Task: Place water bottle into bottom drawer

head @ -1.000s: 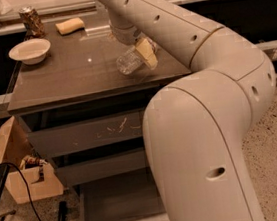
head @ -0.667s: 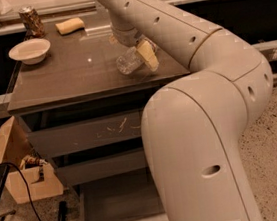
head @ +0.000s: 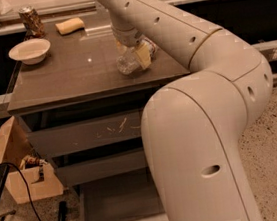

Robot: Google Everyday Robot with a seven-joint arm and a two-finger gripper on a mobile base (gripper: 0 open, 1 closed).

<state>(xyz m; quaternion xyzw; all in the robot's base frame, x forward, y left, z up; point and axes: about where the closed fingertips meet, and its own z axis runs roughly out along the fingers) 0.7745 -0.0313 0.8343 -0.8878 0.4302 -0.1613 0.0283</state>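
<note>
- Water bottle (head: 127,64) sits on the tabletop (head: 69,78), on its right half and a little back from the front edge. I read it as clear, crinkled plastic.
- Tool (head: 137,57) is down on the bottle, touching its right side. From here I cannot tell whether it is spread or clamped on the bottle.
- Arm (head: 203,104) rises from the bottle, bends to its right, and fills my view below and to the right of it.
- White bowl (head: 29,51) stands well left of the bottle and slightly behind it.
- Yellow block (head: 69,25) lies behind the bottle to the left, and the patterned can (head: 32,21) is farther left still.
- Scratched upper drawer front (head: 88,133) is shut, straight below the bottle, and the plain middle drawer (head: 102,167) is under that.
- Bottom drawer (head: 117,205) is lowest below the bottle, pulled out, with its grey floor showing.
- Cardboard box (head: 17,170) stands on the floor, far down and left of the bottle.
</note>
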